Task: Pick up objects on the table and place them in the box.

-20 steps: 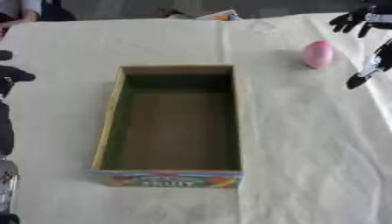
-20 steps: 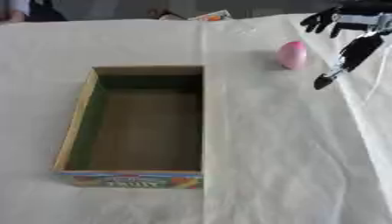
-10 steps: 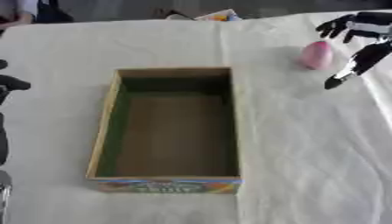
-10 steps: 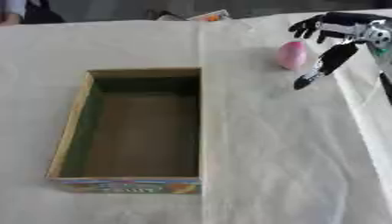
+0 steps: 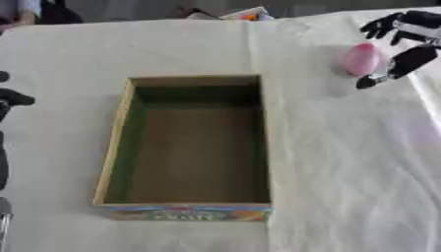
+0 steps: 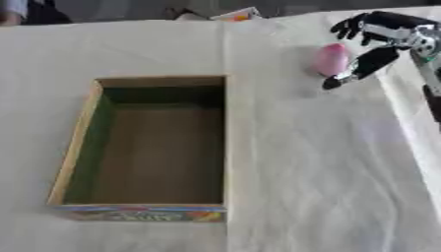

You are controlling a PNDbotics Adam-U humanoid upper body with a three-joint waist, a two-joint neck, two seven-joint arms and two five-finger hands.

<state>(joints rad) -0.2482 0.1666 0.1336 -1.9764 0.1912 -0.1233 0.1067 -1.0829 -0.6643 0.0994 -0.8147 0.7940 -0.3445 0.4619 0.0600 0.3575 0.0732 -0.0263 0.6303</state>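
- Box [image 5: 185, 212]: open cardboard carton at centre-left of the table [image 5: 344, 172], long axis running near to far. The near outer wall carries a multicoloured printed label. The inner walls look green, the floor brown. Nothing shows inside it.
- Table: covered by a cream cloth with a fold line running near to far, just right of the box.
- Left hand [image 5: 10, 98]: only dark and silvery parts show at the left edge, from level with the far end of the box to past its near end; whether its fingers are spread or curled cannot be told.
- Egg [image 6: 330, 59]: a pink, smooth, egg-shaped object lying on the cloth, far right of the box and well apart from it. Its narrower end appears to point away from the camera, though the blur leaves this uncertain.
- Right hand [image 6: 379, 39]: black with silver parts, just right of the egg. Its fingers are spread; one long digit angles down toward the cloth beside the egg, and the rest arch above and behind it. Contact with the egg cannot be confirmed.
- Far edge: a small printed item [image 5: 245, 14] with an orange patch.
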